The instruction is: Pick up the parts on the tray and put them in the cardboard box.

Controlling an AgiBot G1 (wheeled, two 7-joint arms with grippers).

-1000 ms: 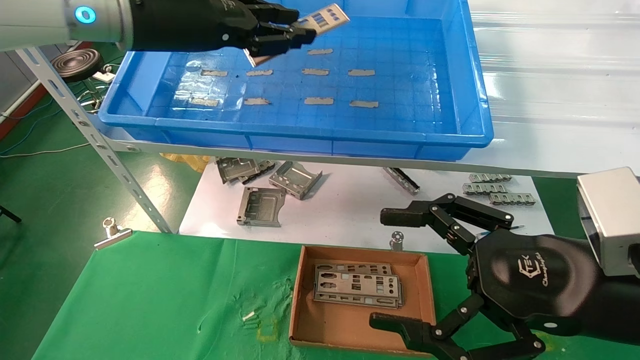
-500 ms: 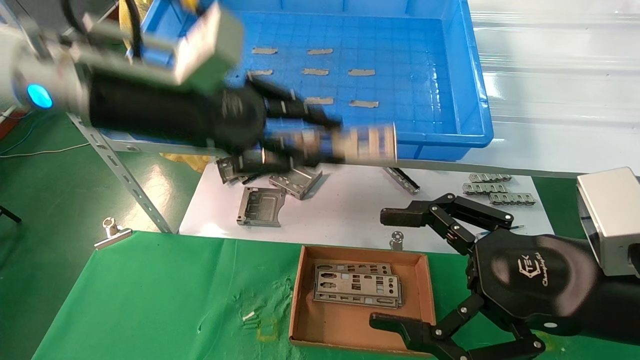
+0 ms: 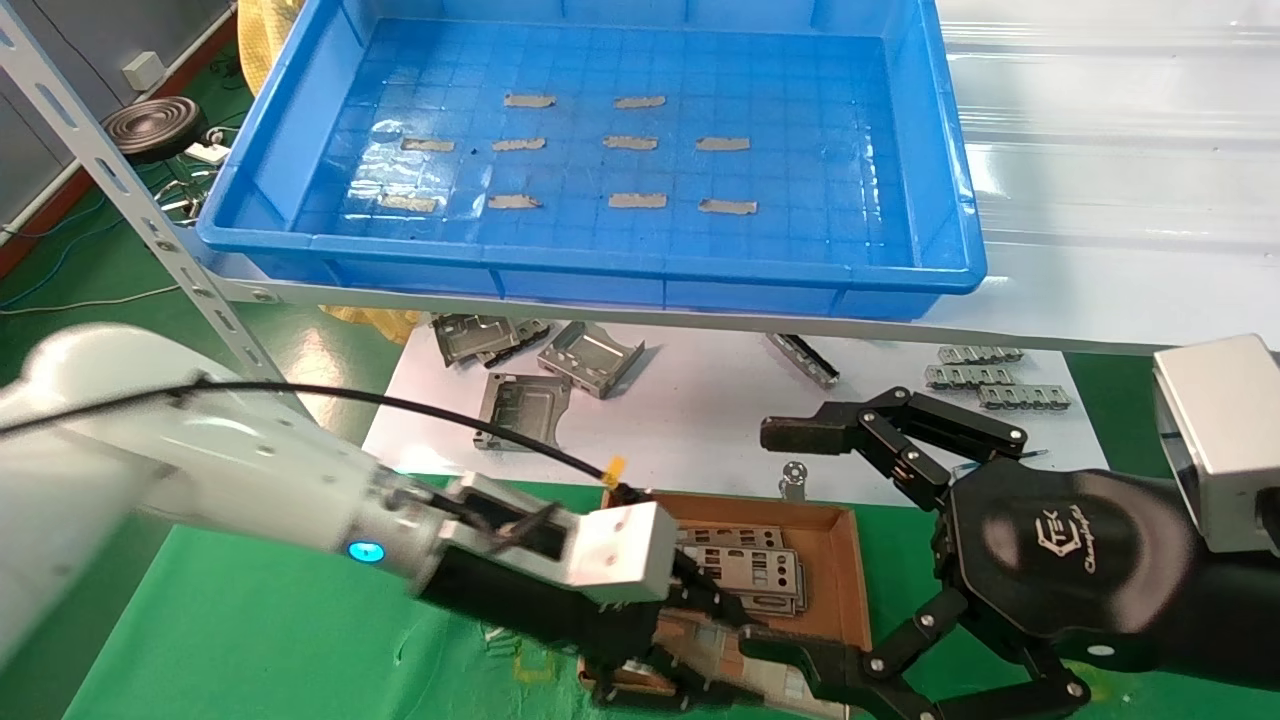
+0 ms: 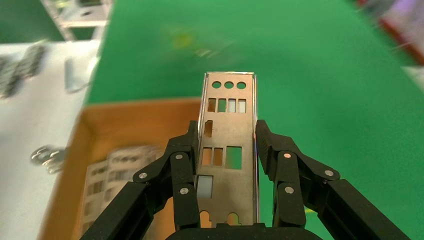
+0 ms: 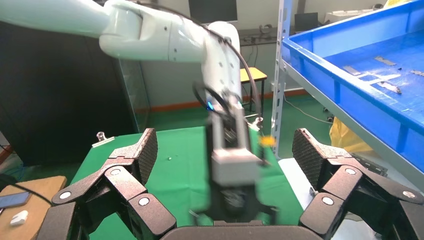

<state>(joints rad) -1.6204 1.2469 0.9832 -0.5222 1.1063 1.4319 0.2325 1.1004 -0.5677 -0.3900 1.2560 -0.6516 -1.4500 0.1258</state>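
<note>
- Between the left gripper's (image 4: 227, 150) fingers (image 4: 182, 165), a part (image 4: 229, 135) is pinched by its long edges, one black finger pressed to each side; its free end with three round holes sticks out ahead of the fingertips.
- Below that held part, the left wrist view shows the box (image 4: 120, 120) and the green cloth; the free end reaches past the box wall over the cloth, so the part is not yet square over the box.
- Seen from the head, the left gripper (image 3: 660, 665) hangs low over the near left corner of the box (image 3: 845, 570), its arm coming in from the left.
- Inside the box lie parts (image 3: 745, 575) already stacked flat, towards the far wall.
- To the right of the box, the right gripper (image 3: 800, 540) rests with its fingers (image 3: 800, 435) spread wide and nothing between them; it looks idle.
- Up on the shelf, the tray (image 3: 960, 215) holds no parts that I can see, only grey tape strips (image 3: 630, 143) in rows on its floor.
- Progress, as I judge it: the task is close to done. The held part looks to be the last, and it remains to lower and release it in the box.
- Folded brackets (image 3: 590, 357) lie on the white table beyond the box; they are no part of the job.
- Writing: the right gripper's body carries a logo reading "TEK" with a script line under it, too small to read surely.
</note>
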